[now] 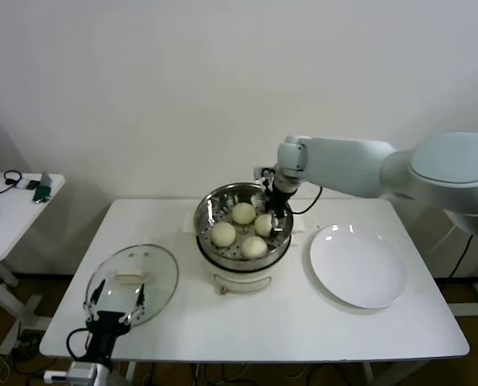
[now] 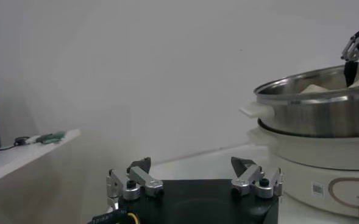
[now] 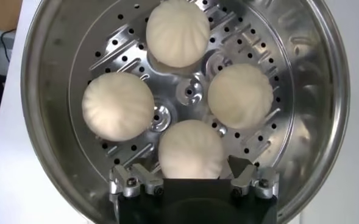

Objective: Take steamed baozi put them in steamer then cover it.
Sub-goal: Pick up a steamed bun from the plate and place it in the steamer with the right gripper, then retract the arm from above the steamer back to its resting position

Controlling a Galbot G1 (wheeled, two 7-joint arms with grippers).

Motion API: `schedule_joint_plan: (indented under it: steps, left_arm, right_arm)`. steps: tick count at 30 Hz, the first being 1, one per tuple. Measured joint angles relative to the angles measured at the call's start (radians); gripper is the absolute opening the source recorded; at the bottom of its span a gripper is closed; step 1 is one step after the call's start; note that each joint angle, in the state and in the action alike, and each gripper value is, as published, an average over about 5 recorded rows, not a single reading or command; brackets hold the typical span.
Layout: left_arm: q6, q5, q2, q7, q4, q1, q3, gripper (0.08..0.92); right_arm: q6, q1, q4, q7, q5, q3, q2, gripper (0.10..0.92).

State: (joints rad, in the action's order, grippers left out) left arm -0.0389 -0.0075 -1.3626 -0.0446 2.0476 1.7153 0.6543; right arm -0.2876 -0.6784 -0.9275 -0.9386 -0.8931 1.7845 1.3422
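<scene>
Left gripper [image 1: 118,302]: held up in the air at the near left edge of the surface, just near of the cover; its fingers [image 2: 139,165] stand wide apart and hold nothing.
Cover [image 1: 132,284]: lies flat on the surface at near left, handle up, well apart from the steamer.
Steamer [image 1: 208,207]: sits on its white base at the middle of the surface, uncovered.
Baozi [image 1: 243,213]: all four are seen inside the steamer on the perforated bottom, spread in a ring.
Right gripper [image 1: 274,211]: lowered into the far right part of the steamer; its fingers [image 3: 245,170] are spread on either side of one baozi [image 3: 191,148], and no firm grip can be made out, so a release is judged.
Plate [image 1: 357,265]: lies bare on the right of the surface.
Step in hand: loading is judged finished with the last baozi set down.
Next move: the right arm is to be lifted clear of the rim, then the cover is to be taken by its handle and set squarely on the steamer.
</scene>
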Motion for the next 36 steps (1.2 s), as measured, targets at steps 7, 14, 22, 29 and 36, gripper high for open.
schedule_joint_plan:
  steps: [7,14,22,29,36]
  left_arm:
    - [0.003,0.003,0.005,-0.002,0.004,-0.003,0.0,0.823]
    - [0.003,0.012,0.01,-0.011,0.002,-0.009,-0.005,0.823]
    - [0.01,0.022,0.01,-0.024,0.011,-0.023,-0.011,0.823]
    - [0.003,0.026,0.009,-0.021,0.014,-0.034,-0.002,0.823]
    - [0.0,0.046,0.009,-0.017,0.028,-0.035,0.0,0.823]
  right_arm:
    - [0.013,-0.034,-0.015,-0.036,0.005,-0.021,-0.026,0.823]
    - [0.046,-0.076,-0.046,-0.043,0.012,-0.069,-0.093,0.823]
    - [0.119,-0.063,-0.125,0.074,0.008,-0.19,-0.232,0.823]
    - [0.182,0.052,-0.229,0.253,0.009,-0.38,-0.391,0.823]
    - [0.235,0.282,-0.332,0.419,0.03,-0.672,-0.54,0.823]
